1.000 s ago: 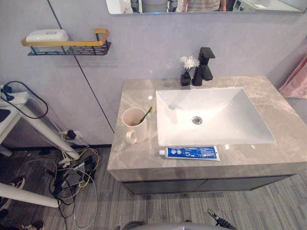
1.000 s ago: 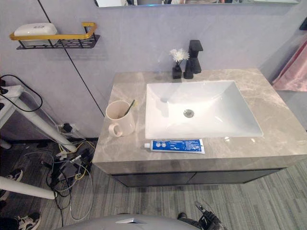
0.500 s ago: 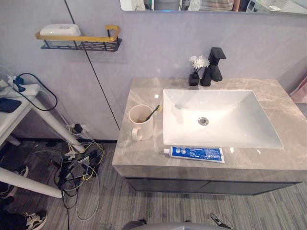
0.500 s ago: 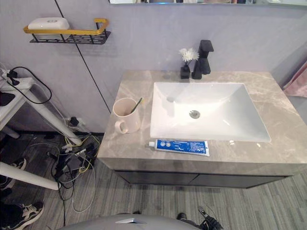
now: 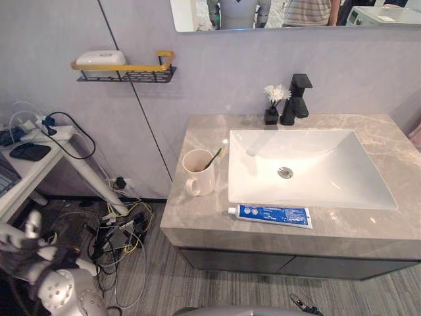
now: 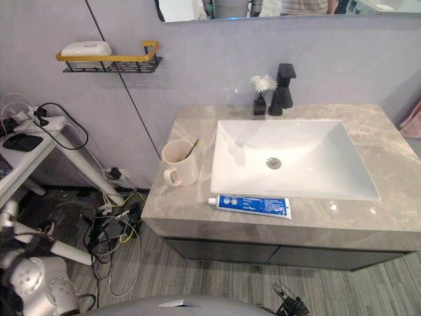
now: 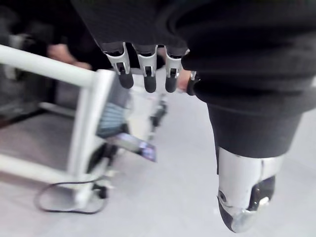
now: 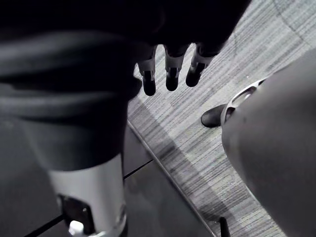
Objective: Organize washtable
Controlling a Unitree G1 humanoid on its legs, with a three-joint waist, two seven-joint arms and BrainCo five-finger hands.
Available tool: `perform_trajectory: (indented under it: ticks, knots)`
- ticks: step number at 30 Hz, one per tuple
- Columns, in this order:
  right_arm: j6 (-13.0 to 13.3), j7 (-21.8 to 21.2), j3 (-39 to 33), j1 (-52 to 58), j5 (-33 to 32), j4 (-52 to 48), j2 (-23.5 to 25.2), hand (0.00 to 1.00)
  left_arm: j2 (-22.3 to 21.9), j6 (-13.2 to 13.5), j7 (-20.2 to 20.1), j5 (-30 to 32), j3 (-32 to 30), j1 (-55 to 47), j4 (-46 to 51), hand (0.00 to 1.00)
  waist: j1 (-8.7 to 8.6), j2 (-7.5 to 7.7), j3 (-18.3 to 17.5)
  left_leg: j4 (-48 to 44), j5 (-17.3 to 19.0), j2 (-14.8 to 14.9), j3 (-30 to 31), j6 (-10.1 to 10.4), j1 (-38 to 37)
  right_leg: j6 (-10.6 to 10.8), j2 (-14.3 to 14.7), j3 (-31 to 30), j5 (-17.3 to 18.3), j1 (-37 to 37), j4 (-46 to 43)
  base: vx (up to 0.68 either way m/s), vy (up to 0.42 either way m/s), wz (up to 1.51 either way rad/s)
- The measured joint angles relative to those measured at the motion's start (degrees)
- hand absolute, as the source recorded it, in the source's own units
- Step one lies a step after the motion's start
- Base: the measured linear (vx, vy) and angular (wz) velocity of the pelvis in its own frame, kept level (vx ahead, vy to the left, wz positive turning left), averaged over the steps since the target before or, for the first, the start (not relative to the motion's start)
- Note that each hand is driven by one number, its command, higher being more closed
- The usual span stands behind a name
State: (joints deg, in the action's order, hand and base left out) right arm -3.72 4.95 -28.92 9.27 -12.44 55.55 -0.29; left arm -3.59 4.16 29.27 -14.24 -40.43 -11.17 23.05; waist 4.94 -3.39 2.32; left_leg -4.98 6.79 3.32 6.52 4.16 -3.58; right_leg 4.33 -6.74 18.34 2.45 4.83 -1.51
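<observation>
Grey marble-look washtable top point(image 5: 197, 217) against pale wall, white rectangular basin point(image 5: 329, 178) set in it, bare but for drain. Black wire wall shelf w/ yellow rail point(image 5: 125, 71) up left, holding white soap box point(image 5: 100, 58). Left hand point(image 7: 146, 74) & right hand point(image 8: 170, 74) low, well off counter, fingers straight & apart, nothing held. Blue-and-white toothpaste tube point(image 5: 273, 214) flat on front edge, just beside basin: prob light, soft, slick; pinch across middle, gently. Cream ceramic mug point(image 5: 198, 172) upright left of basin: stiff, breakable; grip body or handle. Dark slim toothbrush point(image 5: 212, 158) leaning inside it
</observation>
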Motion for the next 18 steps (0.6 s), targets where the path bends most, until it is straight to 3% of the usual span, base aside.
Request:
perform_trajectory:
  ticks: [3,5,9,12,14,18]
  knots:
    - [0.1,-0.2,0.0,1.2,-0.7,-1.5,0.3,0.0,0.3,-0.1,0.1,9.6,2.8,-0.9,10.5,0.0,0.46,-0.09,-0.1,-0.8,0.5,0.1,0.0,-0.3,0.3,-0.1,0.0,0.5,0.2,0.1,-0.4,-0.03,0.006,0.05]
    - [0.7,-0.6,-0.1,1.5,-2.2,-1.5,0.4,0.0,1.8,0.0,0.0,12.5,5.3,-1.5,14.7,0.0,0.41,-0.12,-0.1,-0.9,0.5,0.1,0.0,-0.3,0.3,-0.1,0.0,0.5,0.2,0.1,-0.4,-0.02,0.005,0.02]
    - [0.8,-1.9,-1.3,1.6,-2.2,-1.5,0.5,0.0,7.1,0.5,-3.8,20.1,14.6,-2.2,20.9,0.0,0.18,-0.43,-0.8,-0.9,0.5,0.1,-0.2,-0.3,0.6,0.0,0.1,0.3,0.1,-0.3,-0.4,0.0,0.0,-0.01]
    - [0.9,-3.0,-2.7,1.7,-2.2,-1.4,0.6,0.0,10.9,0.7,-7.7,25.0,22.7,-2.5,22.1,0.0,0.07,-0.64,-1.6,-0.9,0.5,0.1,-0.5,-0.3,0.9,0.0,0.1,-0.3,0.1,-0.8,-0.4,0.03,-0.004,-0.05]
    - [1.1,-3.7,-3.2,1.4,-2.2,-1.0,0.5,0.0,16.7,1.0,-12.6,26.9,28.7,-2.6,22.2,0.0,-0.52,-0.67,-1.6,-0.9,0.5,0.1,-0.8,-0.3,0.5,0.0,0.3,-1.2,0.0,-1.4,-0.4,0.02,-0.006,-0.08]
    - [1.1,-5.0,-4.0,0.8,-2.2,1.4,-0.6,0.0,25.7,1.3,-20.6,26.8,33.1,-1.2,20.6,0.0,-1.47,-0.8,-1.6,-0.5,0.5,0.1,-2.2,-0.3,0.3,0.0,0.6,-2.9,-1.0,-1.7,0.8,0.01,0.009,-0.24]
